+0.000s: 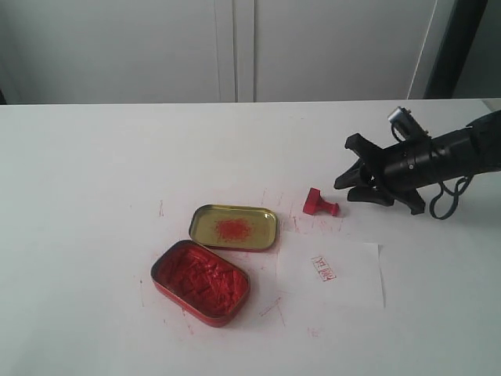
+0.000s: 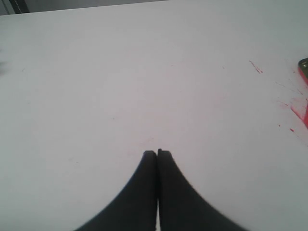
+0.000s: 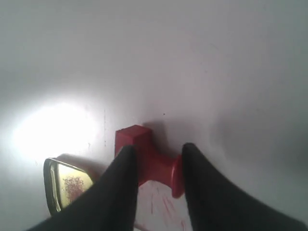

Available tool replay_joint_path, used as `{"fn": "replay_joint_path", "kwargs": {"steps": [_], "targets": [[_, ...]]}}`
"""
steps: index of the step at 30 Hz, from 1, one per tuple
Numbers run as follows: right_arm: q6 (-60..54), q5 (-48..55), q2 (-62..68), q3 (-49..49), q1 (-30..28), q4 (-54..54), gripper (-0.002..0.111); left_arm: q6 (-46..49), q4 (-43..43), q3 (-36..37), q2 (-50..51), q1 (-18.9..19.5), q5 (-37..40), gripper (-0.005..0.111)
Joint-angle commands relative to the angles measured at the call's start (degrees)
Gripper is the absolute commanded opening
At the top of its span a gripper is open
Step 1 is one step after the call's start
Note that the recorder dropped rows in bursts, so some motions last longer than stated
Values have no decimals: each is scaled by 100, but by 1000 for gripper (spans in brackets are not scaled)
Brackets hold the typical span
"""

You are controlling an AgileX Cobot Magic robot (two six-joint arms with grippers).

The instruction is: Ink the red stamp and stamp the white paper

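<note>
The red stamp (image 1: pixel 319 204) lies on its side on the table, just beyond the far edge of the white paper (image 1: pixel 348 274). A red print (image 1: pixel 323 268) marks the paper. My right gripper (image 1: pixel 345 166) hovers open just right of the stamp and holds nothing. In the right wrist view the stamp (image 3: pixel 132 138) shows in the gap beyond the spread gripper (image 3: pixel 158 148), with the paper (image 3: pixel 161 207) below it. My left gripper (image 2: pixel 157 153) is shut on nothing over bare table and stays out of the exterior view.
The open tin of red ink (image 1: pixel 200 282) stands left of the paper. Its gold lid (image 1: pixel 233 227), with a red smudge, lies behind it. Red ink streaks mark the table around them. The tin's edge (image 2: pixel 304 72) peeks into the left wrist view.
</note>
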Motion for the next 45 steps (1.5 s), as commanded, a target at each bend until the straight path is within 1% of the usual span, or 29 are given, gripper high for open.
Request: {"fn": "replay_joint_path", "kwargs": {"steps": [1, 3, 4, 15, 21, 26, 32, 40, 45], "targets": [[-9, 124, -52, 26, -39, -234, 12, -14, -8, 15, -22, 15, -21, 0], [-9, 166, -52, 26, -39, -375, 1, -14, -8, 15, -22, 15, -21, 0], [8, 178, -52, 26, -39, -446, 0, -14, -8, 15, -22, 15, -21, 0], [685, 47, -468, 26, -39, -1754, 0, -14, -8, 15, -22, 15, -21, 0], [1502, 59, -923, 26, -39, -2977, 0, -14, -8, 15, -22, 15, -21, 0], [1969, 221, -1323, 40, -39, -3761, 0, -14, -8, 15, -22, 15, -21, 0], [2017, 196, -1956, 430, -39, -4183, 0, -14, -8, 15, -22, 15, -21, 0], [3029, 207, -2679, 922, -39, -5478, 0, -14, -8, 15, -22, 15, -21, 0], [3141, 196, -3242, 1275, -39, -5698, 0, -14, -8, 15, -22, 15, -21, 0]]}}
